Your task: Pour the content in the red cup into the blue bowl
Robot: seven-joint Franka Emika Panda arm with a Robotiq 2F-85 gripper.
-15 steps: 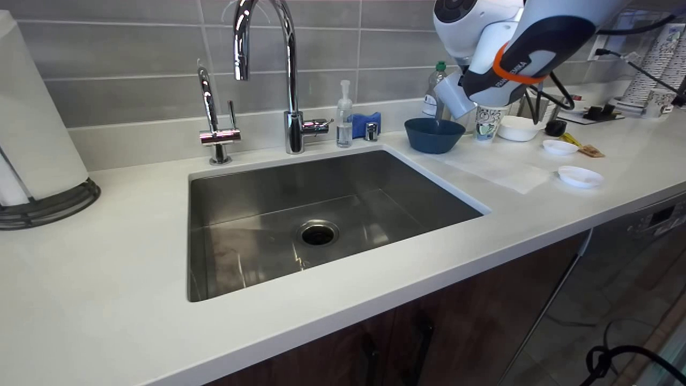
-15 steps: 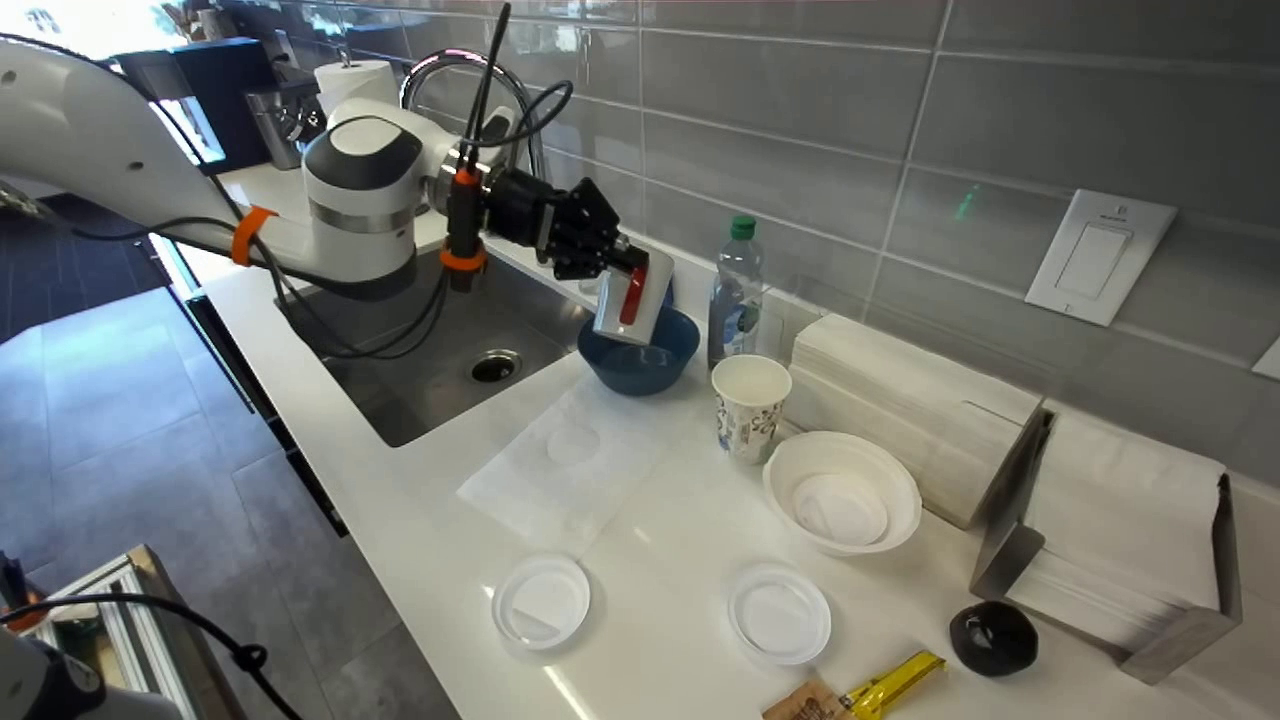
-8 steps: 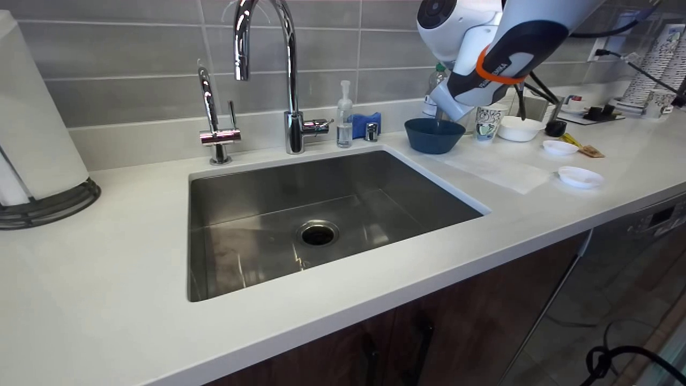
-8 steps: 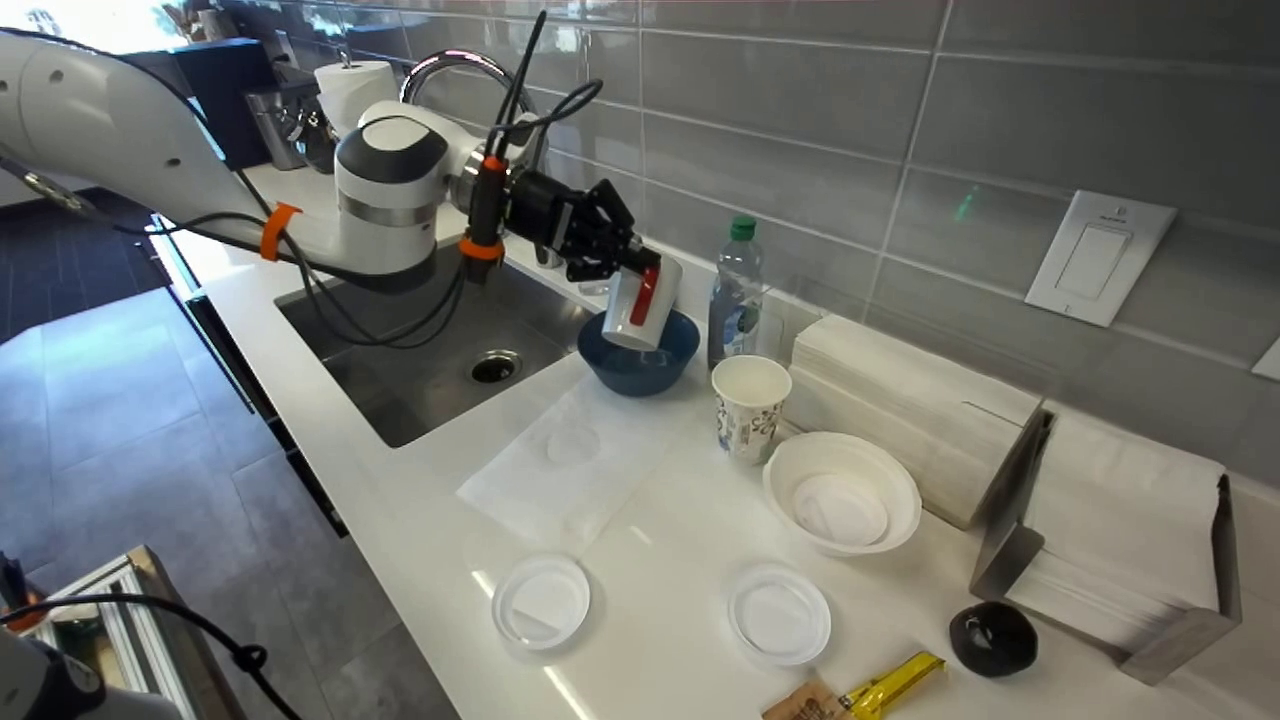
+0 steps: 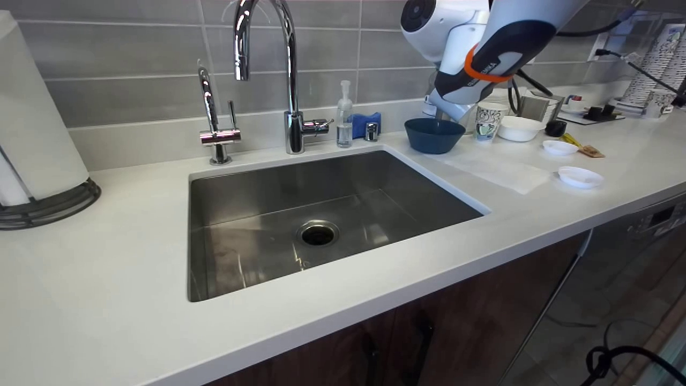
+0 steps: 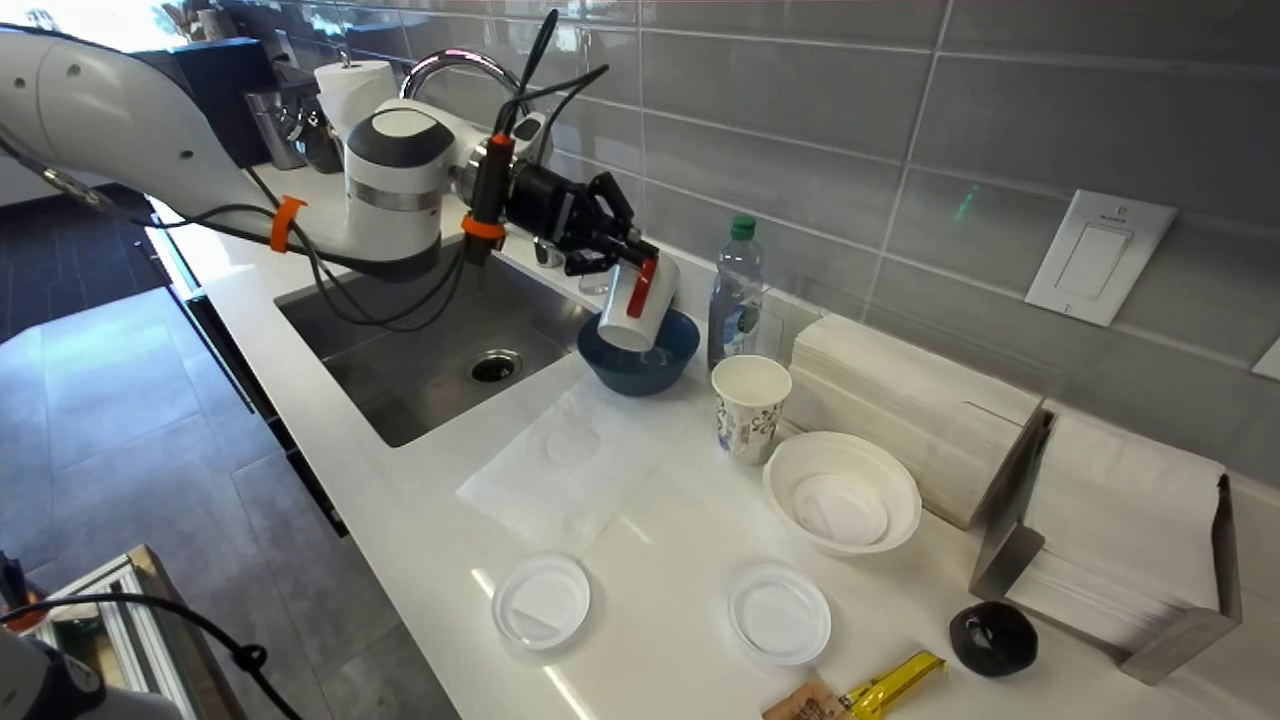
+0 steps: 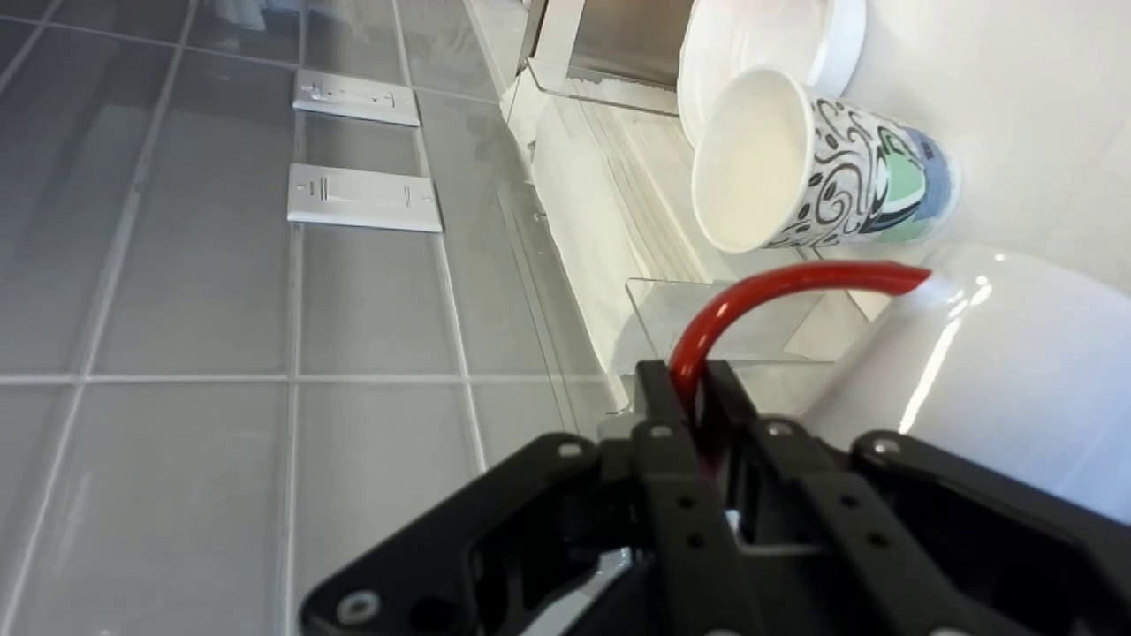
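Observation:
The red cup (image 6: 628, 322) shows a whitish outside and a red handle. It hangs tilted over the blue bowl (image 6: 636, 378), its lower end at about rim height. My gripper (image 6: 640, 252) is shut on the handle, and in the wrist view the red loop passes between the two black fingertips of the gripper (image 7: 687, 378). The cup's pale side (image 7: 998, 371) fills the right of that view. The blue bowl (image 5: 433, 142) stands upright on the counter beside the sink. I cannot tell whether anything flows from the cup; its mouth and contents are hidden.
Close to the bowl stand a green-capped bottle (image 6: 736, 300) and a patterned paper cup (image 6: 750, 415). A white bowl (image 6: 843, 500), napkin holders (image 6: 1110, 540) and shallow white dishes (image 6: 541, 602) lie further along. The sink (image 5: 321, 214) borders the bowl; a tiled wall (image 6: 780, 120) rises behind.
In an exterior view the arm has shifted left and slightly lower. The cup has moved a little sideways and its tilt has changed slightly, staying above the bowl. The grip on the handle is unchanged.

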